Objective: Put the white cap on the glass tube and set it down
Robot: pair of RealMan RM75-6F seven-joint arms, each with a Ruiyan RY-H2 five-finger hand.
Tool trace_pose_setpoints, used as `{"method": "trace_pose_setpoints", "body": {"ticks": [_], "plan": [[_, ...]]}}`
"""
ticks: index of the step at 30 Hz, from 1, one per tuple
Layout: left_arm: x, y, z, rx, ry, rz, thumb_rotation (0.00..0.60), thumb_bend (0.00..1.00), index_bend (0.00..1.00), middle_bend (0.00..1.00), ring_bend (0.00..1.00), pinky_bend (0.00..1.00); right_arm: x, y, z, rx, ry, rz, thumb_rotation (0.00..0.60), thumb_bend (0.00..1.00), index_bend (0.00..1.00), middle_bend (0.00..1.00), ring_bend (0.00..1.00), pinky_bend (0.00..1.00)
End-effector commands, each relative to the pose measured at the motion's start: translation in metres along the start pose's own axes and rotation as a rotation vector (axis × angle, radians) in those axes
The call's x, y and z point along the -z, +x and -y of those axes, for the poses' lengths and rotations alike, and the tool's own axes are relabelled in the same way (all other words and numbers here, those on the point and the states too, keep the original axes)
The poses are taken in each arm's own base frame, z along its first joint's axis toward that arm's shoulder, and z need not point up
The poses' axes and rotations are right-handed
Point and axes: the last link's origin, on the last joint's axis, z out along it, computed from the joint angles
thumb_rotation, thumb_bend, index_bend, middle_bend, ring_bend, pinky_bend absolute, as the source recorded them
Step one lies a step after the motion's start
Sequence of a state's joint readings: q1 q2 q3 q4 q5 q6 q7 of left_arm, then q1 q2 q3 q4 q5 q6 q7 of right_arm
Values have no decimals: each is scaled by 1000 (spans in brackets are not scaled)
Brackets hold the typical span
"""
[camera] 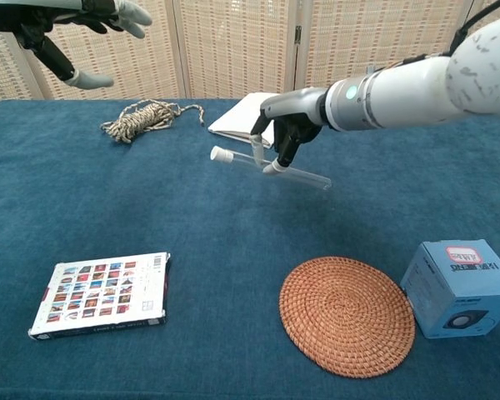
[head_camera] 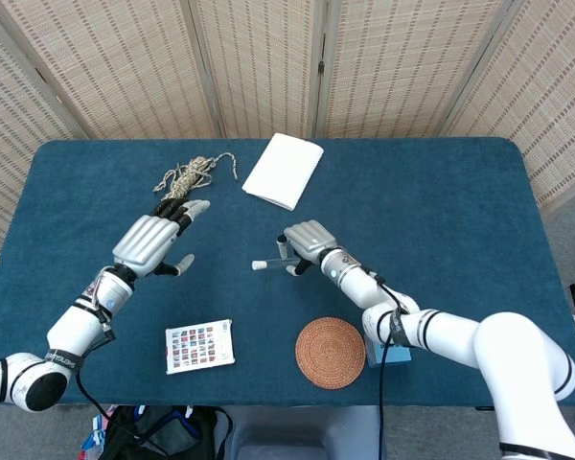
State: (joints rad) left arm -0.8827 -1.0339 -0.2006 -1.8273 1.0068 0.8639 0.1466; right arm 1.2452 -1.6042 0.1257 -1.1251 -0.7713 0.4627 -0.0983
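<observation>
My right hand (head_camera: 306, 243) (camera: 282, 126) pinches the glass tube (camera: 271, 168) near its middle, low over the blue table. The tube lies almost level, its white cap (camera: 222, 154) (head_camera: 259, 264) fitted on the end that points toward my left side. The clear closed end (camera: 323, 181) points the other way. My left hand (head_camera: 151, 240) (camera: 67, 25) hovers apart from the tube, well to the left, fingers spread and holding nothing.
A coil of rope (head_camera: 187, 176) and a white notebook (head_camera: 284, 170) lie at the back of the table. A printed card box (head_camera: 199, 345), a woven coaster (head_camera: 331, 353) and a small blue box (camera: 459, 287) sit along the front.
</observation>
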Motion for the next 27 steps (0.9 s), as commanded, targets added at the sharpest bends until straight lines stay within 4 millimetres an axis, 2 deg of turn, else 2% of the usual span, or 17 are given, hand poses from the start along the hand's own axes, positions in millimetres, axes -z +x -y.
{"method": "trace_pose_setpoints", "body": {"ticks": [1,8,14,21,27], "plan": [[2,-3,3,3,1,8,600,376,0,0,0,0,-11,-10,3,36,-37,-3,600,440,857,1000,1000,1000],[3,-7,10,21,8,15,600,376,0,0,0,0,-20,-23,4,45,-84,-1,600,361,832,1000,1000,1000],[3,-12,14,30,10,30,600,376,0,0,0,0,-25,-30,7,30,-106,-4,600,264,677,1000,1000,1000],[4,-13,18,35,14,27,600,376,0,0,0,0,-24,-33,10,-34,-105,-6,600,189,418,1000,1000,1000],[9,-16,25,38,34,19,600,377,0,0,0,0,-17,-21,6,-85,-99,-44,600,189,334,1000,1000,1000]]}}
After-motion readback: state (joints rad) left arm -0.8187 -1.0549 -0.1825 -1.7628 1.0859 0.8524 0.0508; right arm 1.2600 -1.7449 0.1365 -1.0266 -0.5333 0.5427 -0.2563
